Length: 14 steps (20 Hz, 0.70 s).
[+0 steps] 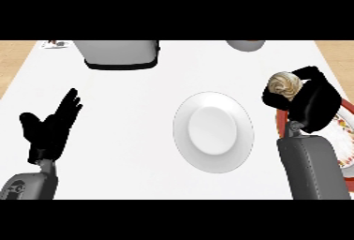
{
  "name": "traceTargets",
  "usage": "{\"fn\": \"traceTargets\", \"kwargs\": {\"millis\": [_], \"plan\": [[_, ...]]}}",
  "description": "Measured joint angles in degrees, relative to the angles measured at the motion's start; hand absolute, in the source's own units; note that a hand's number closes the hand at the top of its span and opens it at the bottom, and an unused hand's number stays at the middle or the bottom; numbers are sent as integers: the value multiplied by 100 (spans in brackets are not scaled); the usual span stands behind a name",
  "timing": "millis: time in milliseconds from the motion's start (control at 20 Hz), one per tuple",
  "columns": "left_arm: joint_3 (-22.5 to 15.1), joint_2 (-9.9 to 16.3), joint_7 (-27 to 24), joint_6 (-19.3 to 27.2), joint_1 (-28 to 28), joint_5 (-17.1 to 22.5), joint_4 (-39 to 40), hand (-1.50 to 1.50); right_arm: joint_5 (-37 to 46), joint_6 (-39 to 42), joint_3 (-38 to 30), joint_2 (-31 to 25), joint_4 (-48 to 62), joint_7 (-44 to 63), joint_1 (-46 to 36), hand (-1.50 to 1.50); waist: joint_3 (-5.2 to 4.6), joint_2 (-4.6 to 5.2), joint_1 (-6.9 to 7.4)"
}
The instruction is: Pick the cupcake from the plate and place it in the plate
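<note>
A cupcake [285, 84] with pale swirled frosting sits in my right hand [311, 101], whose fingers curl round it at the right side of the counter. Beneath and behind that hand lies a red-rimmed patterned plate [344, 133], mostly hidden by my forearm. A white plate [213, 132] lies in the middle of the counter, bare, to the left of the held cupcake. My left hand [52, 126] rests open at the left, fingers pointing up and away.
A grey and black appliance [119, 54] stands at the back left. A rounded grey object [245, 44] shows at the back edge, right of centre. A small item [55, 44] lies at the far left corner.
</note>
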Motion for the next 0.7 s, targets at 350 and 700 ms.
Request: {"fn": "traceTargets", "kwargs": {"millis": [350, 700], "plan": [[15, -71, 34, -63, -106, -83, 15, 0, -794, -104, -691, -609, -283, -483, 779, 150, 3, 27, 62], [41, -107, 185, -127, -195, -106, -45, 0, -1707, 267, -1177, -1157, 361, -1228, 1147, 150, 7, 38, 89]]}}
